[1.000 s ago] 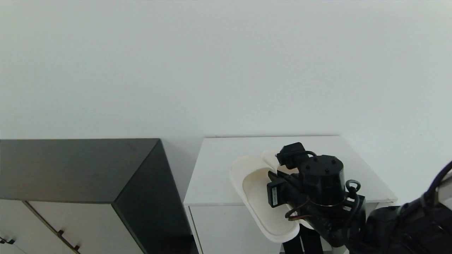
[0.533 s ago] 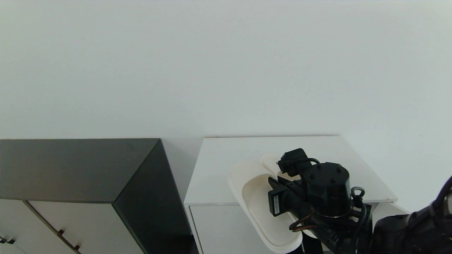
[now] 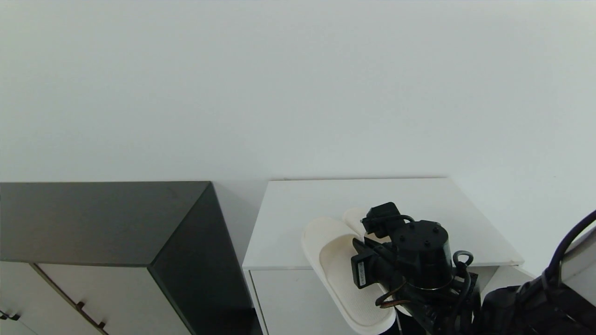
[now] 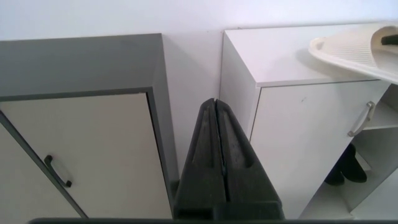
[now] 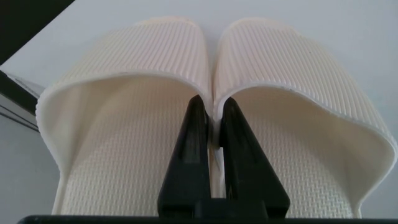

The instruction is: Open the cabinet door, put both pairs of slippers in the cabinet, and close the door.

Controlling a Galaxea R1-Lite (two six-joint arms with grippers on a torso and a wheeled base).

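Note:
A pair of cream slippers [image 3: 335, 260] hangs side by side over the front edge of the white cabinet [image 3: 298, 209], toes pointing toward the wall. My right gripper [image 5: 211, 102] is shut on the two touching inner edges of the slippers [image 5: 143, 74]. In the left wrist view one slipper [image 4: 354, 46] juts over the cabinet top [image 4: 280, 56]. Below it a white door panel [image 4: 305, 137] with a metal handle [image 4: 360, 118] stands beside an open compartment holding dark shoes [image 4: 351, 168]. My left gripper [image 4: 216, 102] is shut and empty, low before the gap between the two cabinets.
A dark grey cabinet [image 3: 102, 218] with beige doors and dark handles [image 4: 57, 171] stands left of the white one, a narrow gap between them. A plain white wall [image 3: 298, 93] rises behind both. The white cabinet's top is bare behind the slippers.
My right arm and the slippers have sunk a little and drawn slightly back toward me. The cabinets have not moved.

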